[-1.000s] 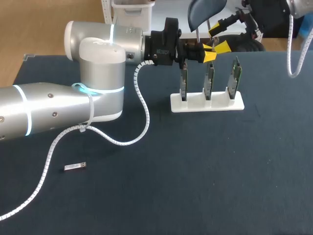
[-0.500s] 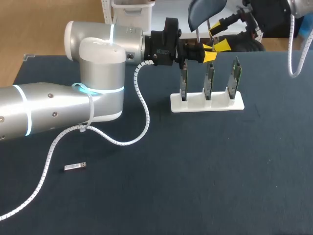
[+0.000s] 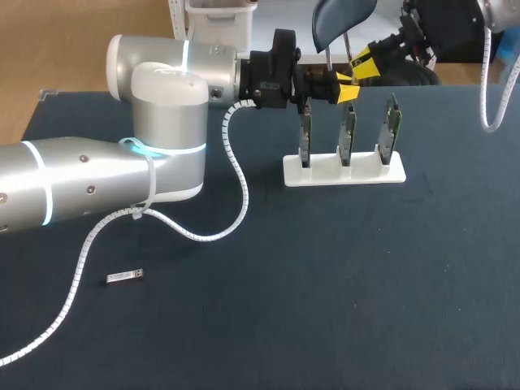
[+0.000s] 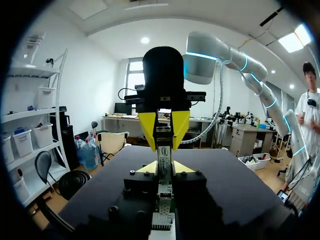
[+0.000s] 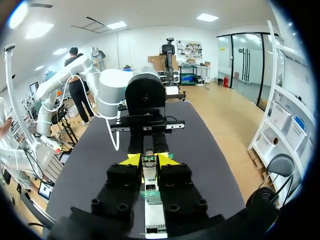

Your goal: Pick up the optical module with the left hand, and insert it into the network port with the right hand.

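One held module [image 4: 164, 152] clenched midair by left fingers [image 4: 146, 168] and right fingers [image 5: 131, 160] at 12 o'clock, one loose module [image 3: 125, 277] at 8 o'clock on desk [image 3: 366, 284], one stand [image 3: 344, 172], three boards [image 3: 348, 134].

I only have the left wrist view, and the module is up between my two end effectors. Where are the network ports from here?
Observer: In the head view, a white rack stands on the table, just under the left end effector as seen from above. I cannot judge the depth between them.
Operator: How many ports are there to choose from?
Observer: Three boards stand upright in it, side by side.
Operator: Is anything else lying around?
Observer: One small silver module lies flat at the table's near left, far from the rack.
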### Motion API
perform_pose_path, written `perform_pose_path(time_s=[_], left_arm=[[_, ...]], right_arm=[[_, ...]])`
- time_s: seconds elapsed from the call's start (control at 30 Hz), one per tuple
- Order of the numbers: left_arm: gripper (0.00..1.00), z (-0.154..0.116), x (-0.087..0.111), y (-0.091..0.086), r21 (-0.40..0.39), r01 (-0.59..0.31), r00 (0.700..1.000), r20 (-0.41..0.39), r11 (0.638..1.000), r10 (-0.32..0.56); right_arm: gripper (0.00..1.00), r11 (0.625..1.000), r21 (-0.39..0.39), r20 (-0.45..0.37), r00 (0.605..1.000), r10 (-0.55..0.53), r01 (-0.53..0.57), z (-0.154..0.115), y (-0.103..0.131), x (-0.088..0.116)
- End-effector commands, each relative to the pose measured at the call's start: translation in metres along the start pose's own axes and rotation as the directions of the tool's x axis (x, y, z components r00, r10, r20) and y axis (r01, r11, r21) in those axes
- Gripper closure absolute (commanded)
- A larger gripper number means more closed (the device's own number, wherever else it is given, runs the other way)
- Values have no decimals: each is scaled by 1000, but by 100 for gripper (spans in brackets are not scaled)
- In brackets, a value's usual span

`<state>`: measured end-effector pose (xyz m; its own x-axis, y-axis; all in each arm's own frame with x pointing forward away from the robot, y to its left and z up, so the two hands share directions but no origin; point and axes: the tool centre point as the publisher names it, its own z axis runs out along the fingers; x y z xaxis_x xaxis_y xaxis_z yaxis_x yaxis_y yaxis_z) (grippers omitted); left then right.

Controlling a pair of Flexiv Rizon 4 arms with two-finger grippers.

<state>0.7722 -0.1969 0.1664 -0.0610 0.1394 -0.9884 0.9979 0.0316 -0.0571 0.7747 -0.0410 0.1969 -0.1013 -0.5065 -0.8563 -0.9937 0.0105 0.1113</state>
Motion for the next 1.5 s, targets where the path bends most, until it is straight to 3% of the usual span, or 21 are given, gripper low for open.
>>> perform_pose_path(time_s=[0.03,0.17,0.2,0.27,0.7,0.9,1.2,1.5], left_arm=[[100,2,-1,0,5,-1,1000,-1,1000,1],[100,2,-1,0,5,-1,1000,-1,1000,1],[92,2,-1,0,5,-1,1000,-1,1000,1],[0,2,-1,0,5,-1,1000,-1,1000,1],[0,-1,-1,-2,5,-2,1000,-22,1000,2],[0,-8,2,-2,-34,-41,992,-120,999,37],[0,-23,10,-1,-62,-31,971,-237,998,16],[0,-31,26,-2,-38,1,918,-397,999,-16]], right_arm=[[100,1000,6,0,1000,-3,3,0,0,1],[100,1000,4,0,1000,-5,5,1,-1,1],[100,1000,3,-1,1000,-6,6,1,-1,1],[100,1000,4,-1,1000,-6,6,1,-1,1],[100,1000,11,0,1000,-6,6,-1,-4,1],[100,1000,11,1,1000,-7,7,-1,-4,1],[100,1000,9,-4,1000,-6,6,0,-5,2],[100,1000,4,1,1000,-11,11,2,-5,2]])
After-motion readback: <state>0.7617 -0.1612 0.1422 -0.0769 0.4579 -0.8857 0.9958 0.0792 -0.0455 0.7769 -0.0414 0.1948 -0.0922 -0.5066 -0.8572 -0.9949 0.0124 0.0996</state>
